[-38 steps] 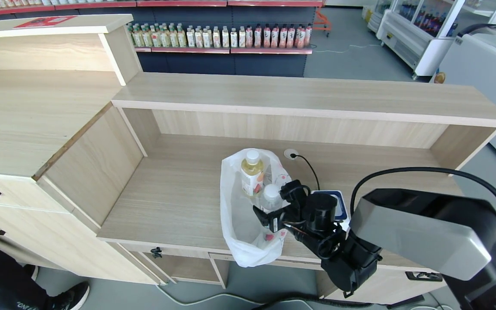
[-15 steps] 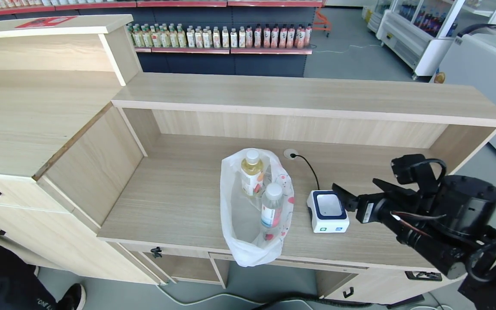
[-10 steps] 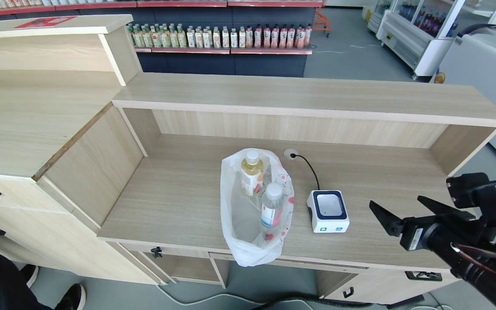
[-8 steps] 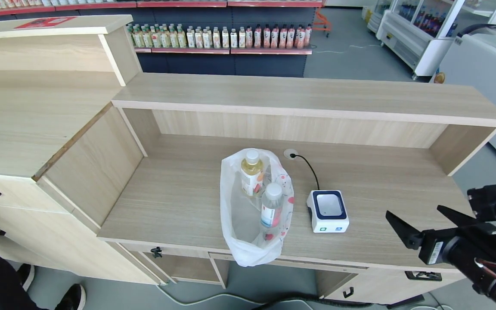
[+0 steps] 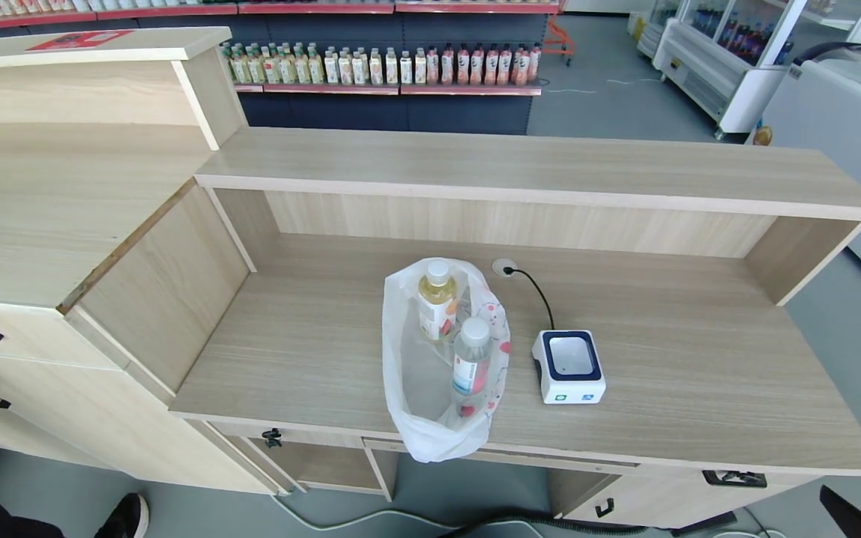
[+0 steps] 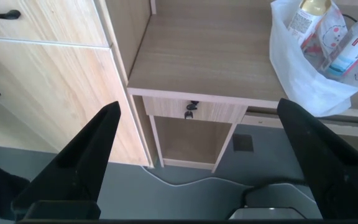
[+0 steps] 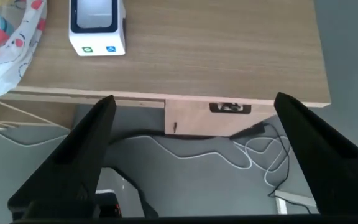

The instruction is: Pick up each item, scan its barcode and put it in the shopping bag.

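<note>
Well apart from the right gripper (image 7: pixel 194 99), bottles (image 5: pixel 471 359) inside shopping bag (image 5: pixel 400 366)

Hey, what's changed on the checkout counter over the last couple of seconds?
The right hand released the clear bottle in the bag, then pulled back to the robot's right and off the counter, open. The yellow bottle, the bag and the scanner stayed put.

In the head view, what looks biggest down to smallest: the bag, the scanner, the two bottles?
1. shopping bag
2. scanner
3. yellow-drink bottle and clear bottle: they look about alike, both partly sunk in the bag, so unranked.
</note>
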